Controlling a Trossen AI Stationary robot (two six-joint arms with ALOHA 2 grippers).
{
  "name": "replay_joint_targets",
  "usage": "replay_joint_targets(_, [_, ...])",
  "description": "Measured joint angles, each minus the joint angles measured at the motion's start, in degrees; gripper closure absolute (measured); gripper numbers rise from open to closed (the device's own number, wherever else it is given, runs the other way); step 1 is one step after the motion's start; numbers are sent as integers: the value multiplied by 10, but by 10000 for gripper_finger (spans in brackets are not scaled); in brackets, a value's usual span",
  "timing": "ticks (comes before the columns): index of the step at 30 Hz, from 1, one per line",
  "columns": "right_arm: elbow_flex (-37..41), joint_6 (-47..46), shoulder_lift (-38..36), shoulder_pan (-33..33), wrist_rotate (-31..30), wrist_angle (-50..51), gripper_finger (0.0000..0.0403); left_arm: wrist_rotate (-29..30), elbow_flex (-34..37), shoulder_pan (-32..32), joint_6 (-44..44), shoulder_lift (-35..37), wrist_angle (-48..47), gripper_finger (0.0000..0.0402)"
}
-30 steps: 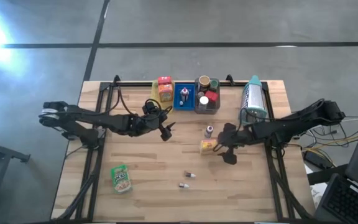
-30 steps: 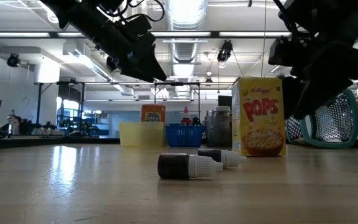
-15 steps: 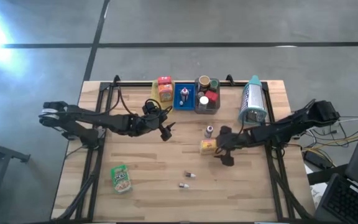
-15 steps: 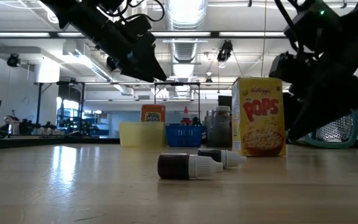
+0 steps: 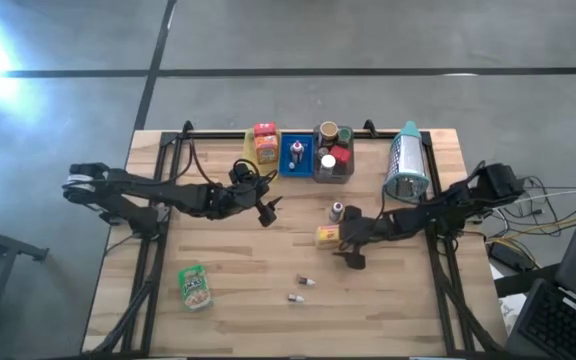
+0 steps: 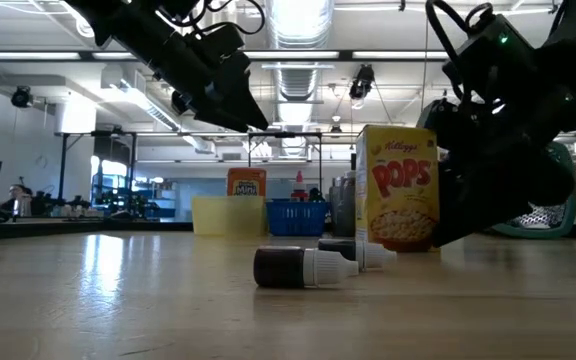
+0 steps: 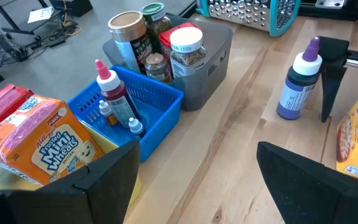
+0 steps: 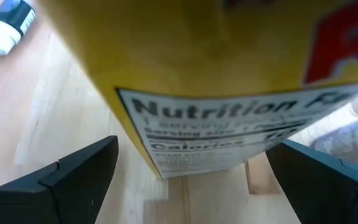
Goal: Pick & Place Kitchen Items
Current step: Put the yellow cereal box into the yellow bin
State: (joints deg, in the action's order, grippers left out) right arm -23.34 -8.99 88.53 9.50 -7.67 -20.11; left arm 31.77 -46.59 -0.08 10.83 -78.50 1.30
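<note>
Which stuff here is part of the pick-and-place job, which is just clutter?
Job:
- Pops box, between the open right gripper fingers
- purple-capped bottle
- two vials
- green pouch

Lying about:
- grater
- laptop

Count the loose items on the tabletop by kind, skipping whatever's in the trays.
Pops cereal box: 1
purple bottle: 1
dropper vials: 2
green pouch: 1
grater: 1
Total: 6
</note>
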Motion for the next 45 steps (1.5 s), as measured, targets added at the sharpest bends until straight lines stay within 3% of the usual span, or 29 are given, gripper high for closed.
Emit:
replay_joint_targets(9, [1, 1, 4, 0, 1, -27, 22, 0, 0, 0, 0, 0, 0, 74])
replay_joint_targets(24, [1, -8, 4, 0, 2, -46, 174, -1, 0, 0, 3, 0, 2, 74])
replay_joint_targets(34, [1, -16, 3, 0, 22, -48, 248, -149, -15, 1, 13, 0, 4, 74])
replay_joint_targets(40, [1, -20, 3, 0, 23, -63, 255, -259, -52, 2, 8, 0, -17, 74])
replay_joint_targets(45, [1, -20, 3, 0, 23, -81, 242, -272, -90, 2, 8, -7, -79, 74])
